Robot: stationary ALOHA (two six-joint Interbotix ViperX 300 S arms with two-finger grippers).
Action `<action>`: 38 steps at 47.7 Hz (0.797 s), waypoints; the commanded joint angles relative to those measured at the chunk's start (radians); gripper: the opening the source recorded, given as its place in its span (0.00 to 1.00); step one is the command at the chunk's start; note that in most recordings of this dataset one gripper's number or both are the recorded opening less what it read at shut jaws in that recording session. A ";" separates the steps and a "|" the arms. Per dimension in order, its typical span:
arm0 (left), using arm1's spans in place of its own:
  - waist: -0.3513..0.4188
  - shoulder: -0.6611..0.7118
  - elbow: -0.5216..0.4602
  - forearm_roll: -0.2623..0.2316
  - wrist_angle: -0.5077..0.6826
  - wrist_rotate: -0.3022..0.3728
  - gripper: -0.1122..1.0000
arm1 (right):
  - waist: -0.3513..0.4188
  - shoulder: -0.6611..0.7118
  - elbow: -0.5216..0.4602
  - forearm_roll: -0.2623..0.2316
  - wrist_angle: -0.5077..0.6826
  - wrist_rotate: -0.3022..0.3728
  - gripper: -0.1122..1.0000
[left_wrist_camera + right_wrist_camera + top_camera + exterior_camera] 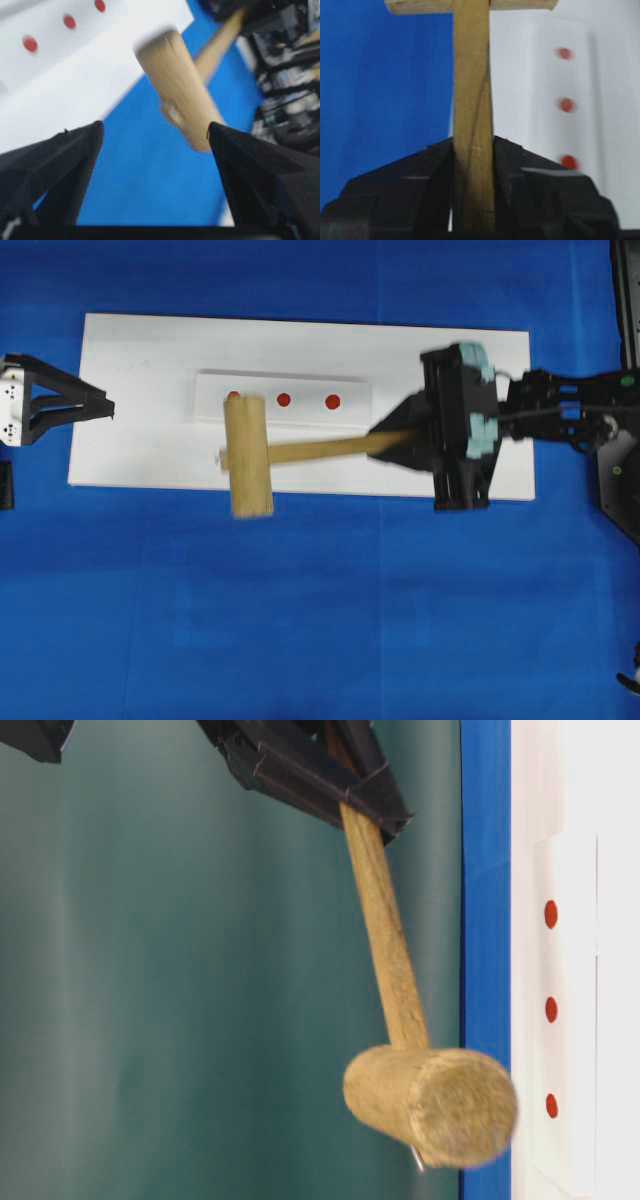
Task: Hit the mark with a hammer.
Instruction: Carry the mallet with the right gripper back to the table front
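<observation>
Clamped on the end of the handle, the right claw [400, 437] carries the hammer [248, 455] raised off the white board [130, 455], its long axis running along the board's length toward the left edge. The head hangs over the board's near edge, level with the left end dot, so the mark [283, 399], the middle red dot on the strip [350, 390], lies beyond the handle toward the far edge. Further left, the left claw [108, 408] stands apart and empty.
</observation>
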 commanded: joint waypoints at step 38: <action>0.008 0.002 0.015 -0.002 -0.025 0.741 0.84 | 0.330 0.190 -0.058 0.190 -0.345 0.084 0.18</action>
